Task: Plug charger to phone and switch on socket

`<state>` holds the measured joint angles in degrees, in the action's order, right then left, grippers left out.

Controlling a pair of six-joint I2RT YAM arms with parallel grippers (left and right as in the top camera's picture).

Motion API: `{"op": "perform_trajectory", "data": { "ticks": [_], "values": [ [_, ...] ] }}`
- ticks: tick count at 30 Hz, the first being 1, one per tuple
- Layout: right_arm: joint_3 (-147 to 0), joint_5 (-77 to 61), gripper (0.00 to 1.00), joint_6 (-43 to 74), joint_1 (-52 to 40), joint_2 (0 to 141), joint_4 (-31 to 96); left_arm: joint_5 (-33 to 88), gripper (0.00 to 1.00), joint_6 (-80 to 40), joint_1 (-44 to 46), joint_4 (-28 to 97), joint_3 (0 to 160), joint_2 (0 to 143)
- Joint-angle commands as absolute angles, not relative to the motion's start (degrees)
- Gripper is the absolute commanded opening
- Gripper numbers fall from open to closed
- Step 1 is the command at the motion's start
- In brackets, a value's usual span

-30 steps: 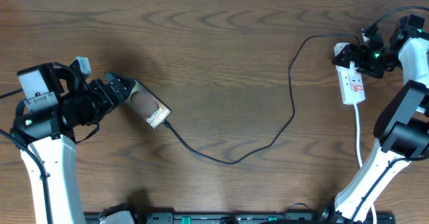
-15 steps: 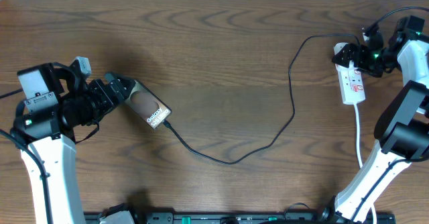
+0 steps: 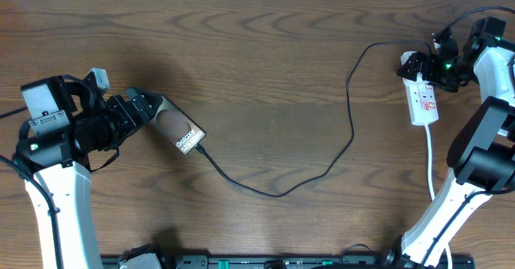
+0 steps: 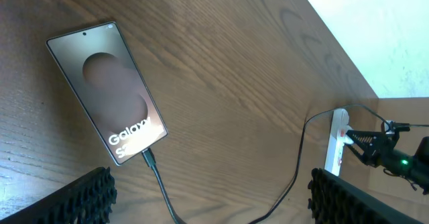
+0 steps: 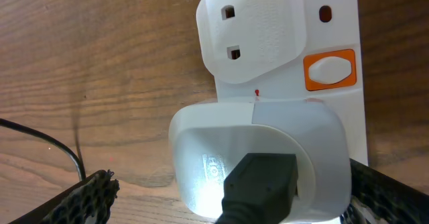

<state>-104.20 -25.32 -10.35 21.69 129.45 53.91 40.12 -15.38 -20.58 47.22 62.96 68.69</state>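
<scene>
Charger, a long thin black cable (image 3: 351, 132), is sitting plugged into the flat dark rectangular phone (image 3: 179, 129) lying far left. The left gripper (image 3: 147, 106) and right gripper (image 3: 437, 64) are both hanging released and empty. The orange switch (image 5: 328, 71) on the narrow white power-strip socket (image 3: 424, 101) at far right is seemingly awaiting pressing.

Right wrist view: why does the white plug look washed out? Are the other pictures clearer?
Right wrist: glare blows out the lower left of the white plug, which is shot very close. Left wrist: the phone is sharp, the wall behind it overexposed. Overhead: even light, with a soft shadow beside the phone.
</scene>
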Motion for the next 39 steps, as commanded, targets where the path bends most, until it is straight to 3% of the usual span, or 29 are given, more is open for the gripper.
{"op": "perform_trajectory", "data": {
  "ticks": [1, 27, 39],
  "values": [
    [-101.93, -28.42, 0.99, -8.38, 19.44, 131.52, 56.8, 39.79, 0.91, -15.0, -20.82, 47.37, 62.67, 68.58],
    [-105.95, -27.09, 0.99, -6.92, 20.27, 131.52, 60.88, 39.81, 0.91, -15.0, -20.82, 47.53, 62.67, 68.58],
    [-108.6, -19.64, 0.99, -6.22, 21.26, 131.52, 62.48, 39.79, 0.91, -14.98, -20.82, 47.55, 62.67, 68.58]
  ]
}}
